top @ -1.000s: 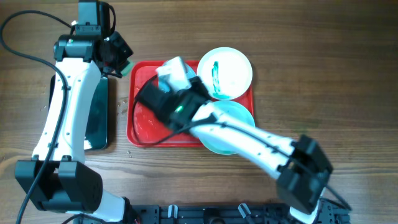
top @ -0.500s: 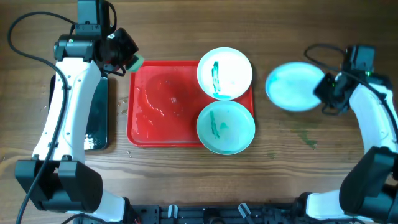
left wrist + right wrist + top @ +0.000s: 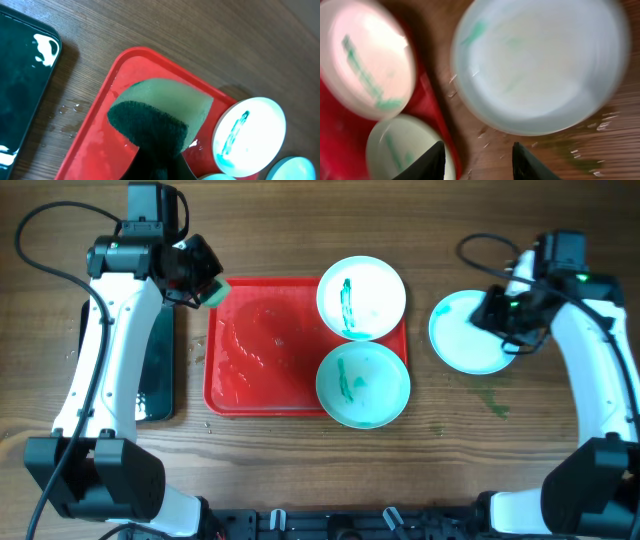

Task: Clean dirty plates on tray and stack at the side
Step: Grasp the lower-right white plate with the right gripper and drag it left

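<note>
**Overhead view.** The right tool [image 3: 500, 315] has moved in over the third plate [image 3: 458, 345]. Half a second ago that plate was blurred. It now lies flat on the counter [image 3: 560, 240] beneath the tool, outside the tray [image 3: 260, 350]. One plate is therefore judged moved to the side, starting the stack. The white plate [image 3: 361, 297] and the aqua plate [image 3: 363, 384], both smeared green, remain on the tray well to this tool's left. The left tool [image 3: 200, 280] hangs over the tray's corner, as before.

**Left wrist view.** Only here is the grasp plain: the left tool is clamped on a green sponge [image 3: 160, 105], dark scouring face toward the camera, with the tray directly beneath.

**Right wrist view.** The right tool's fingers [image 3: 436, 160] stand apart, with bare counter between them and nothing held. The third plate lies just ahead and carries a faint green trace.
</note>
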Robot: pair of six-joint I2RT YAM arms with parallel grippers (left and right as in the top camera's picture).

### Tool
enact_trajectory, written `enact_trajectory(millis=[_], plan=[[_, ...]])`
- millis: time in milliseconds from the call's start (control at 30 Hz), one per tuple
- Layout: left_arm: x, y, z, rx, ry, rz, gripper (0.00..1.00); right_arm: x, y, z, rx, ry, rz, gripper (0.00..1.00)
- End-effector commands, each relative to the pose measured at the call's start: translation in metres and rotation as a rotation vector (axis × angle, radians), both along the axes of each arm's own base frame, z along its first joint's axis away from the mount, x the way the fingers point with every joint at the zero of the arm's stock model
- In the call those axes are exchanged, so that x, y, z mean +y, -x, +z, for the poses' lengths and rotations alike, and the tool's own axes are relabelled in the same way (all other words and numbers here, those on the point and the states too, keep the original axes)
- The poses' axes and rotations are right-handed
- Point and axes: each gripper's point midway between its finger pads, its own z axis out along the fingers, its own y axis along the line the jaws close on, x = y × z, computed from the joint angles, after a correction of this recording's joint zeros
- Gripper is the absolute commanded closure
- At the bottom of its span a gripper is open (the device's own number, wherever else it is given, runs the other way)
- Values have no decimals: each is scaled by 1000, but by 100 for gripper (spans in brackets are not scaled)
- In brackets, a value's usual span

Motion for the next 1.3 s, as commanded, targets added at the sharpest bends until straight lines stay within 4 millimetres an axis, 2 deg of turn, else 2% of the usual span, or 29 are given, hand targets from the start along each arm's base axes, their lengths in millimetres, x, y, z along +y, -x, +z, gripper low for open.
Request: enact_trajectory(millis=[0, 67, 167, 267, 333, 433, 467, 500, 533, 600, 700, 833, 867, 933, 1000, 1033, 1100, 1200, 1267], plan=[[3, 1, -1, 2, -55, -79, 96, 61, 21, -10, 66, -40, 255, 56], [3, 1, -1, 3, -55, -79, 96, 73, 33, -27, 128, 56, 327, 56], [3, 1, -1, 3, -55, -79, 96, 93, 48, -56, 160, 89, 410, 58], [3, 1, -1, 3, -55, -79, 96, 88, 65, -90, 217, 166, 394, 58], [3, 1, -1, 3, -55, -79, 96, 92, 72, -112, 212, 170, 410, 61], [3, 2, -2, 7, -55, -79, 96, 92, 77, -125, 210, 166, 387, 65], [3, 2, -2, 7, -56, -79, 96, 92, 80, -127, 215, 164, 383, 67], [3, 2, -2, 6, -56, -79, 96, 91, 83, -130, 223, 162, 374, 74], [3, 2, -2, 7, -56, -79, 96, 91, 83, -131, 226, 162, 368, 85], [3, 2, -2, 7, -56, -79, 96, 91, 81, -130, 218, 161, 367, 95], [3, 2, -2, 7, -56, -79, 96, 90, 86, -127, 245, 164, 369, 96], [3, 2, -2, 7, -55, -79, 96, 92, 89, -95, 277, 165, 379, 96], [3, 2, -2, 7, -55, -79, 96, 99, 87, -83, 256, 164, 391, 96], [3, 2, -2, 7, -56, -79, 96, 135, 80, -63, 171, 130, 409, 96], [3, 3, -2, 8, -55, -79, 96, 178, 62, -52, 35, 114, 357, 96], [3, 2, -1, 6, -54, -78, 96, 187, 50, -51, -32, 143, 289, 96], [3, 0, -1, 0, -50, -67, 96, 225, 32, -54, -134, 93, 292, 96], [3, 1, -1, 2, -47, -61, 96, 275, 3, -72, -156, 74, 311, 96], [3, 1, -1, 4, -43, -53, 96, 295, -15, -83, -171, 100, 317, 96]])
